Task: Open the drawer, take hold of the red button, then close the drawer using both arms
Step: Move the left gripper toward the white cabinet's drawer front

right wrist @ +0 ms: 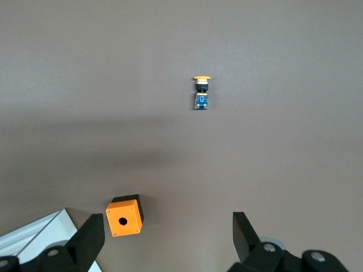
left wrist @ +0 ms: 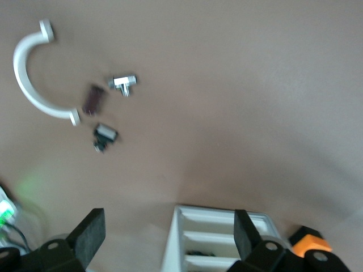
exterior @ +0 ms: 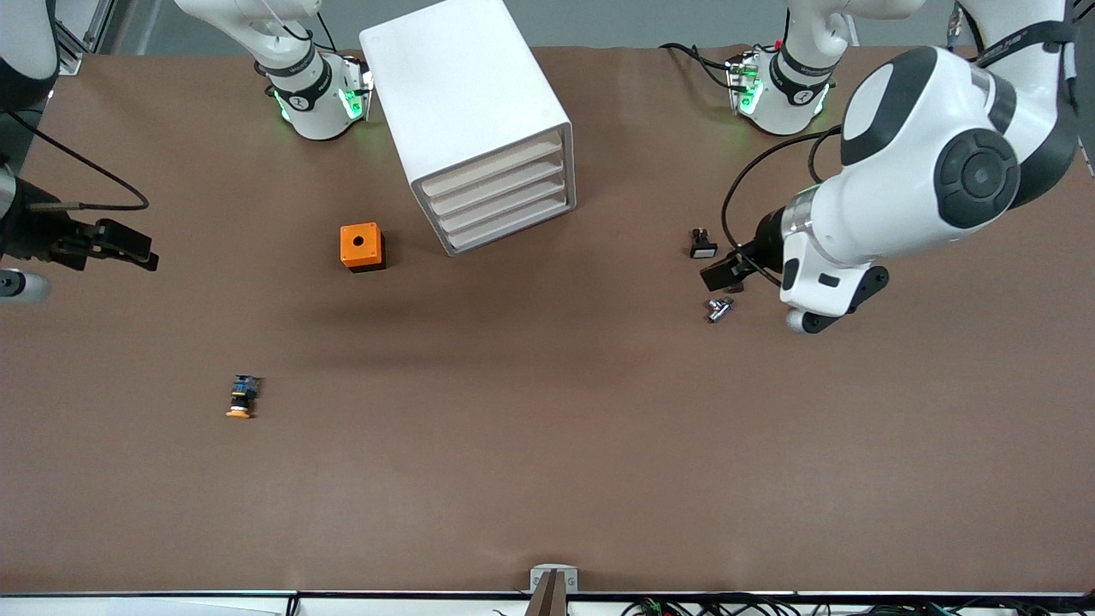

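Note:
The white cabinet (exterior: 466,94) stands at the robots' edge of the table, between the two bases. Its uppermost drawer (exterior: 494,165) is shut, like the three below it. The red-capped button is not in view. My left gripper (exterior: 725,270) is open and empty, high over the table toward the left arm's end. In the left wrist view it (left wrist: 168,238) faces the cabinet's drawer fronts (left wrist: 218,238), well apart from them. My right gripper (exterior: 137,248) is open and empty at the right arm's end of the table, also shown in the right wrist view (right wrist: 168,238).
An orange box with a hole (exterior: 362,246) sits beside the cabinet (right wrist: 123,215). An orange-yellow capped button (exterior: 243,398) lies nearer the front camera (right wrist: 201,92). A small black part (exterior: 702,245) and a metal piece (exterior: 719,308) lie by my left gripper. A white curved handle (left wrist: 28,79) shows.

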You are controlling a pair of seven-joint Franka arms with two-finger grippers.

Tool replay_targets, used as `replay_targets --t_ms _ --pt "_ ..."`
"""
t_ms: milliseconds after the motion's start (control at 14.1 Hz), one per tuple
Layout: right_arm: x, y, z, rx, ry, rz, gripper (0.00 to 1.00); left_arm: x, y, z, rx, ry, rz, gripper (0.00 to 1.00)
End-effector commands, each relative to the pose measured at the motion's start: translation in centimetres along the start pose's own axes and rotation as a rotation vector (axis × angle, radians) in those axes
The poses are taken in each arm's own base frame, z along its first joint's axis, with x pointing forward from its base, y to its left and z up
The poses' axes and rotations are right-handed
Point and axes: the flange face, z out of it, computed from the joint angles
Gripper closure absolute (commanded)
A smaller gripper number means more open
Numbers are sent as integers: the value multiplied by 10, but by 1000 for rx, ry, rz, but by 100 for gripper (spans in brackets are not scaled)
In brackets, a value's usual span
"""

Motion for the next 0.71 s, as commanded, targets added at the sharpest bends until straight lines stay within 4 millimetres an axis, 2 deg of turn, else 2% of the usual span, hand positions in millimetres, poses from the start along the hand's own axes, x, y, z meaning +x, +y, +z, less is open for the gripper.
replay_targets --t_ms 0,71,213,426,639 --pt "1 4 -3 -1 8 4 0 -10 20 23 16 -87 -147 0" --pt "3 5 0 0 3 7 0 -15 29 38 27 -132 -207 0" --pt "14 7 24 -1 -38 10 0 -18 39 59 50 -194 -317 0" --pt "17 20 28 12 -44 33 0 -24 53 91 100 -284 -470 0" --pt "17 17 28 5 -44 27 0 -26 65 122 149 -328 -583 0"
